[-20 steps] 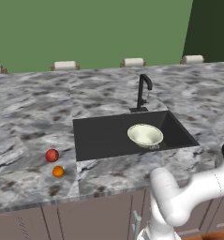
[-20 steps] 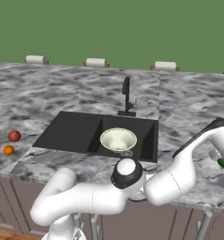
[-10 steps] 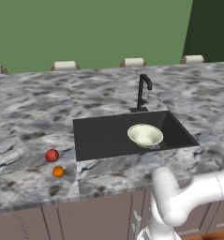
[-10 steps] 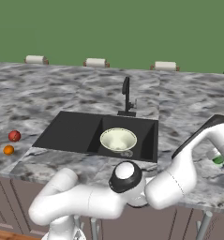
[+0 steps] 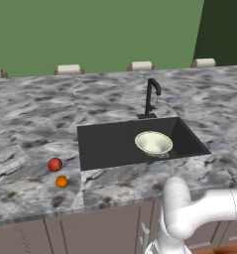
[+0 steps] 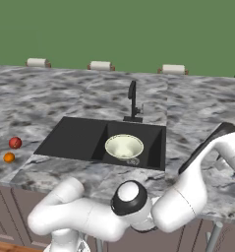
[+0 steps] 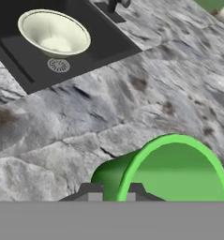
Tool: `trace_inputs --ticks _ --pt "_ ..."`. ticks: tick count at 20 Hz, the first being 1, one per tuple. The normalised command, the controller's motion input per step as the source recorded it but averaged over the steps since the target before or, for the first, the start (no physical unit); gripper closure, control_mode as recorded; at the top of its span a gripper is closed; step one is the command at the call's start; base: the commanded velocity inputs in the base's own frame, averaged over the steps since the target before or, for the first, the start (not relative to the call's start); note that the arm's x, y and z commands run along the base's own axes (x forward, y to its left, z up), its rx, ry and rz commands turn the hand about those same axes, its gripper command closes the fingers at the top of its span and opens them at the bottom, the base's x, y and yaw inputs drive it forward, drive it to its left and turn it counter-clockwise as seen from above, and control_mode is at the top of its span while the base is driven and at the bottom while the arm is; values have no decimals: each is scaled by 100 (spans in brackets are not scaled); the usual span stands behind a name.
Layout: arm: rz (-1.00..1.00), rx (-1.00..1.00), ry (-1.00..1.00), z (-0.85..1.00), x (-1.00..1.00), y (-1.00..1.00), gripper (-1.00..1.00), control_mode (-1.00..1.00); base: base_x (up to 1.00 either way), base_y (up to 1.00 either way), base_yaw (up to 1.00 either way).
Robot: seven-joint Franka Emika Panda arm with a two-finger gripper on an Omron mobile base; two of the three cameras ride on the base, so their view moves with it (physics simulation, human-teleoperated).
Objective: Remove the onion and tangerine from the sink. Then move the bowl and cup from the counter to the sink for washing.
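Observation:
In the hand view the bright green cup is held close under the hand, off the marble counter, mouth toward the camera. My gripper is shut on the cup, its rim between the two fingertips. The cream bowl sits upright in the right part of the black sink, beside the drain. On the counter left of the sink lie the red onion and the orange tangerine, slightly apart.
A black curved faucet stands behind the sink. Several stool backs show behind the far edge of the counter against the green wall. My arm stretches to the right, over the counter right of the sink.
The hand has shifted a little to the left, and the arm's elbow has left the left base view. Bowl, onion and tangerine have not moved.

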Motion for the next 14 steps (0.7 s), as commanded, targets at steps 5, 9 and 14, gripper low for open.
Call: trace_inputs --ticks 5,9,14 --pt "12 -24 -6 3 0 43 100 -100 0 0 0" --pt "5 -20 0 12 4 40 100 -100 0 0 0" --pt "4 -14 4 20 8 37 100 -100 0 0 0"
